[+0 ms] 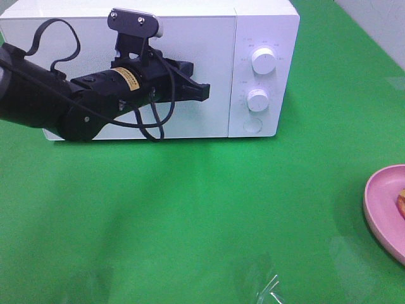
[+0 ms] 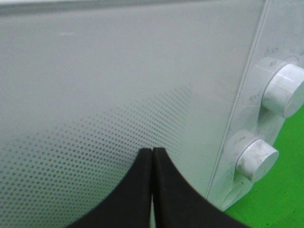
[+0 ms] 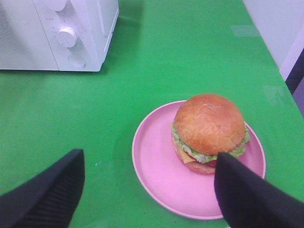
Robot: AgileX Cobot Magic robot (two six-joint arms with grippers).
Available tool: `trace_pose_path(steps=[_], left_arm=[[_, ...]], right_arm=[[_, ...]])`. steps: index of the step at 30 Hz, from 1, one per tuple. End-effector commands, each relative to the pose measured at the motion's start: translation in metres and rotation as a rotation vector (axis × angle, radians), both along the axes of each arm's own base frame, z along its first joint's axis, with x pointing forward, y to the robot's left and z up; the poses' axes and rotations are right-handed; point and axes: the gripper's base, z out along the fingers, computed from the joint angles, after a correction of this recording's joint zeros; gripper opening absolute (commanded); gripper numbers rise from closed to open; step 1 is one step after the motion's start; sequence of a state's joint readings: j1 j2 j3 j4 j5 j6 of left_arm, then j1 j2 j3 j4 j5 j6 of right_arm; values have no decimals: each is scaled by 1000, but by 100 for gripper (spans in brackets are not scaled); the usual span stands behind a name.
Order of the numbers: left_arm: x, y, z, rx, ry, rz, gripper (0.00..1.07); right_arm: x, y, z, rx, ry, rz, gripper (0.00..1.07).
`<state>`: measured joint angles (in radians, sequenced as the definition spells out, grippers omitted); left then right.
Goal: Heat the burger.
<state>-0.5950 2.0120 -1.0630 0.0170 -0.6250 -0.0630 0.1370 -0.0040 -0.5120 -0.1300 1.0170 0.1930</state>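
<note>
The burger sits on the pink plate, at four o'clock from the closed microwave. The right gripper hovers open above it, and the left gripper is closed before the door. The door has just been pushed shut, and the work is at its end.

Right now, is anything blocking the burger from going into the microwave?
Yes. The microwave's door is shut, so the burger on its pink plate cannot go in. The closed left gripper points at that door. The green table between plate and microwave shows nothing in the way.
</note>
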Motion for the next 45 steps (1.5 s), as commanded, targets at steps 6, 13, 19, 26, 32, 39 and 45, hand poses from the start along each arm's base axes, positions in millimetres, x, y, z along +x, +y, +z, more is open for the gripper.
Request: trace_pose_path(steps=[6, 13, 19, 26, 32, 39, 45], left_arm=[[-6, 8, 32, 19, 163, 61, 0], [-38, -4, 36, 184, 355, -25, 57], [-63, -7, 34, 301, 520, -65, 100], [-95, 3, 40, 457, 757, -92, 99], [-114, 23, 55, 557, 910, -82, 99], [-105, 67, 76, 514, 995, 33, 99], [-97, 111, 96, 440, 1040, 157, 99]], right_arm=[[-3, 0, 0, 0, -32, -1, 73], [-3, 0, 0, 0, -32, -1, 73], [-3, 0, 0, 0, -32, -1, 73], [-3, 0, 0, 0, -32, -1, 73], [-3, 0, 0, 0, -32, -1, 73], [-3, 0, 0, 0, -32, -1, 73], [-3, 0, 0, 0, -32, -1, 73]])
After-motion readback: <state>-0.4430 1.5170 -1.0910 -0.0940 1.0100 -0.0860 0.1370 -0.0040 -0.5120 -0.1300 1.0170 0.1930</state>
